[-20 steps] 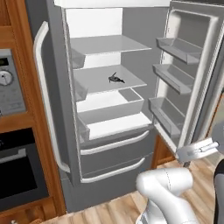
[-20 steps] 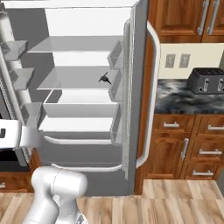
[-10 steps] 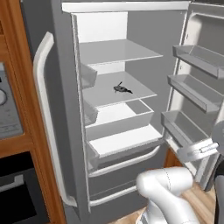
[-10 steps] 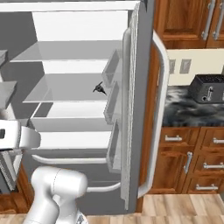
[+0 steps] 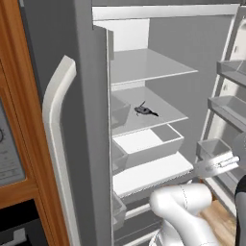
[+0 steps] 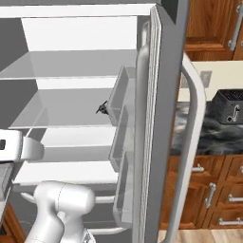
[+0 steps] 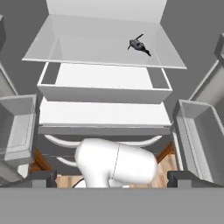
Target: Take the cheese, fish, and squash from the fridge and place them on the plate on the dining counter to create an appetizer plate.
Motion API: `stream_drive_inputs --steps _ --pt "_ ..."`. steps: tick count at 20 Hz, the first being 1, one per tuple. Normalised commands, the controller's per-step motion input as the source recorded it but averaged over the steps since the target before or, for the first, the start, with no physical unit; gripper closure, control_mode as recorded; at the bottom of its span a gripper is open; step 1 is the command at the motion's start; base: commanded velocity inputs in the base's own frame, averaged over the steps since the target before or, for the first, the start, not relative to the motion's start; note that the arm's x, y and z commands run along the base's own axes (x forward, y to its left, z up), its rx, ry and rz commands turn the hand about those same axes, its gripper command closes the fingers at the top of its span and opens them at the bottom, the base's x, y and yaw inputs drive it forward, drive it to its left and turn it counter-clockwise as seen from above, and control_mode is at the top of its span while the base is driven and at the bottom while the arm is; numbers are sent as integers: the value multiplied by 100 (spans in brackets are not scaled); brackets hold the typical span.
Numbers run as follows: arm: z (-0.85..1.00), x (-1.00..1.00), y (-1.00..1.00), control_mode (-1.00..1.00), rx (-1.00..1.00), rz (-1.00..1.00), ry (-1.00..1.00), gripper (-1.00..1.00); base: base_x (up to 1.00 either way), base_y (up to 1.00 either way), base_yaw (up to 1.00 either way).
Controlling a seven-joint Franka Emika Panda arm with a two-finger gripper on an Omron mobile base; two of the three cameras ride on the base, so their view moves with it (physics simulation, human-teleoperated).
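**Fish on the middle shelf, gripper wide and well below it**

I see the fridge [image 5: 86, 96] standing open, with both doors swung out. The fish [image 5: 145, 111] lies on a middle shelf [image 5: 158, 113], toward the right half of it and rather deep inside. Its body seems to run along a diagonal of the shelf, tail toward the front, but it is small in all views and I cannot be sure of the exact direction.

My gripper [image 7: 111, 177] is wide open and holds nothing; in the hand view the two finger tips stand far apart at the bottom corners. From there the fish [image 7: 139, 45] is well ahead, above and a little to the right, so the coming reach should go up, forward and slightly right.

Between the hand and the fish stands an open white drawer [image 7: 104, 85], whose front edge I must pass over. The door bins [image 7: 199, 135] narrow the room at both sides. Above the fish the space under the next shelf looks free.

I do not find the cheese or squash here.
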Motion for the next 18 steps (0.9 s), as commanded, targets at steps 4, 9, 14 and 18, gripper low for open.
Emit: stream_drive_inputs --steps 4,9,14,18 --pt "0 0 0 100 0 0 0 -100 47 0 -2" --pt "0 0 0 100 0 0 0 -100 15 0 0" --pt "0 19 -1 -100 0 -1 0 -100 8 0 0" --pt "0 49 -14 -100 0 -4 0 -100 0 0 0"
